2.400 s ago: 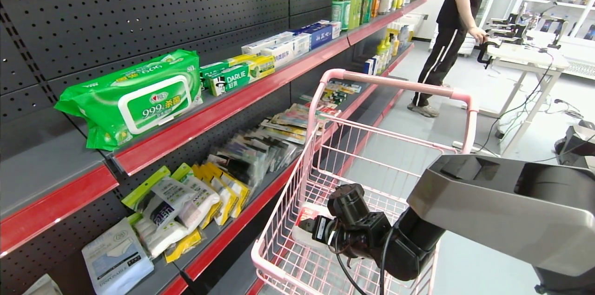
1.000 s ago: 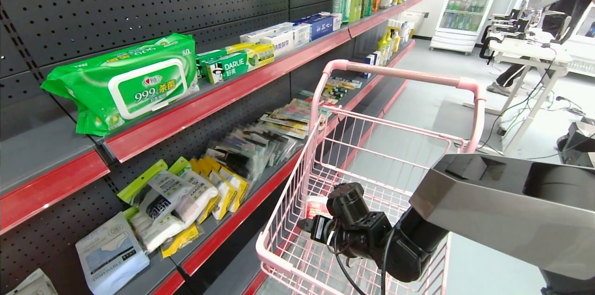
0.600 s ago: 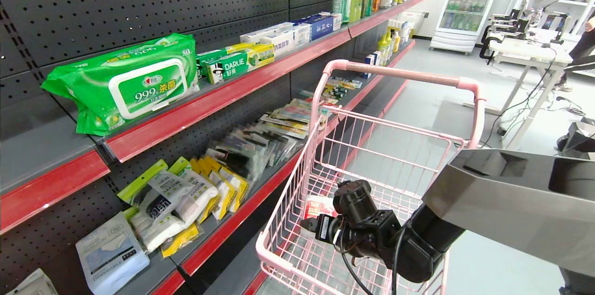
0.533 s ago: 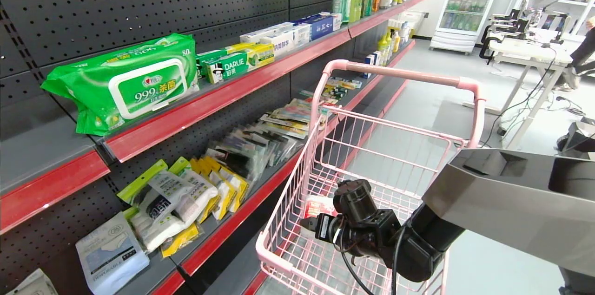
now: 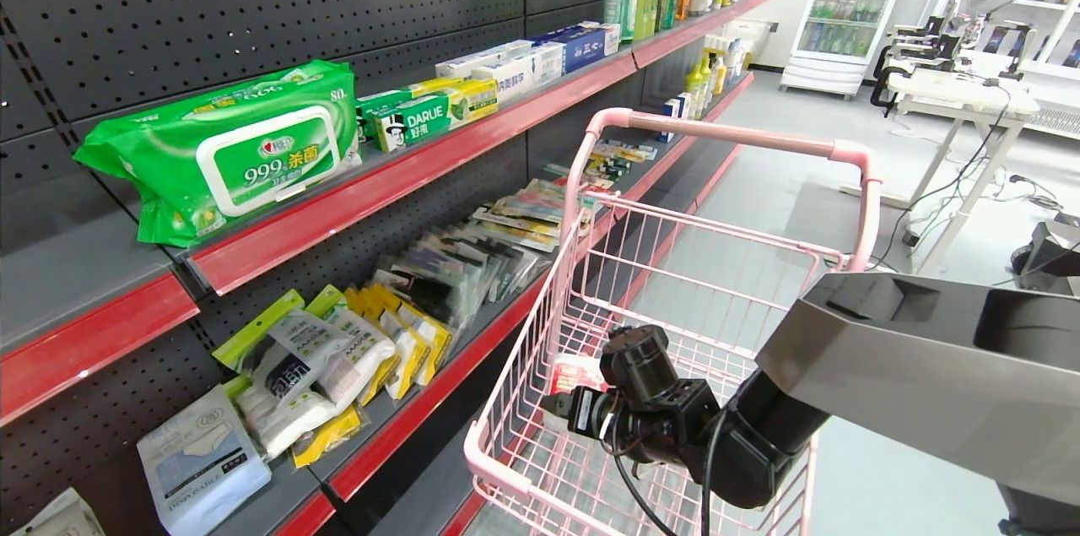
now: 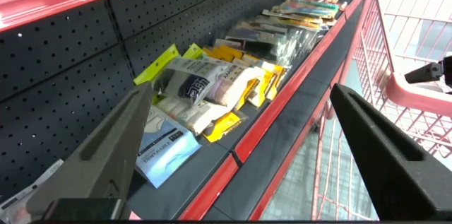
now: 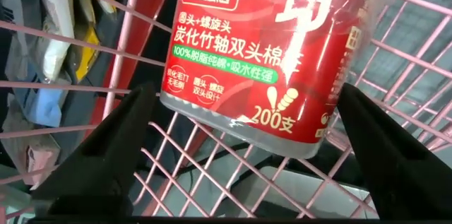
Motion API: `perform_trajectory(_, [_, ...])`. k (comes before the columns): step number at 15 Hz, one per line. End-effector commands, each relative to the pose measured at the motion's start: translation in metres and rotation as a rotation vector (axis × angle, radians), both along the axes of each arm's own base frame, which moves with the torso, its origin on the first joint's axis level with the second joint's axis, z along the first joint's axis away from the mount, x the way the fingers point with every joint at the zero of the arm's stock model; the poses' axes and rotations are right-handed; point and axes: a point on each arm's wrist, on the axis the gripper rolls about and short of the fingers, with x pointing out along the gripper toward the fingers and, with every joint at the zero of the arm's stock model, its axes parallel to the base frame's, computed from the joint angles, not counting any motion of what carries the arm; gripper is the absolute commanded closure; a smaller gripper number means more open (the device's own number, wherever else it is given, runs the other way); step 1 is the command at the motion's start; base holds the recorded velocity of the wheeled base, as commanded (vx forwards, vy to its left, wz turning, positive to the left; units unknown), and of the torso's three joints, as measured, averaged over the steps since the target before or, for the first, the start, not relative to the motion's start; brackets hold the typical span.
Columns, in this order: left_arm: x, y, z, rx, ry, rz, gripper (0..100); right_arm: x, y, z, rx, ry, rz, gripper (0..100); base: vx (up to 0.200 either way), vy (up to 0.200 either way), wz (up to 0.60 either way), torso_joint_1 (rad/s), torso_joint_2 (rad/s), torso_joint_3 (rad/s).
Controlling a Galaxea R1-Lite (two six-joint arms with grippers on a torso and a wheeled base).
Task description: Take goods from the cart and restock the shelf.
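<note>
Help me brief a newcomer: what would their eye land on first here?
The pink cart stands out first, parked beside the shelving. Inside it, a red-labelled tub lies on the wire mesh between the open fingers of the right gripper. A big green wipes pack sits on the upper red-edged shelf.

Right arm (image 5: 911, 367): broad grey angular shell, flat-faced, with a rectangular recess on top.
Forearm (image 5: 751, 452): black, with a rounded joint.
Wrist (image 5: 675, 418): black blocky housing topped by a black cylinder (image 5: 637, 354); small white label (image 5: 585, 415) on its front.
Cables (image 5: 629, 481): black, looped under the wrist.
Right gripper (image 7: 247, 90): two black wedge fingers (image 7: 106, 160).
Left gripper (image 6: 241, 91): two dark olive-grey wedge fingers (image 6: 106, 153), tapered to the tip.
</note>
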Motion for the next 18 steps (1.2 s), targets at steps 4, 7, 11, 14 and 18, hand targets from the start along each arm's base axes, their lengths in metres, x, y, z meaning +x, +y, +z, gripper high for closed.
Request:
perform_trajectory(4, [0.0,0.0,0.0,0.001,0.001,0.0,0,0.0,0.0,-0.007,-0.011,0.013,-0.003,0,0.0,0.0,0.0,0.0,0.0,0.0])
perform_trajectory(7, [0.0,0.0,0.0,0.001,0.001,0.0,0,0.003,0.002,-0.004,-0.004,-0.001,0.0,0,0.0,0.0,0.0,0.0,0.0,0.0])
perform_trajectory(11, [0.0,0.0,0.0,-0.001,0.001,0.0,0,0.003,0.004,0.004,0.005,-0.025,0.002,0,0.0,0.0,0.0,0.0,0.0,0.0])
perform_trajectory(14, [0.0,0.0,0.0,-0.001,0.001,0.0,0,0.004,0.003,0.008,0.013,-0.033,0.004,0,0.0,0.0,0.0,0.0,0.0,0.0])
perform_trajectory(18, [0.0,0.0,0.0,0.001,0.001,0.0,0,0.009,0.007,0.005,0.018,-0.039,0.003,0,0.0,0.0,0.0,0.0,0.0,0.0])
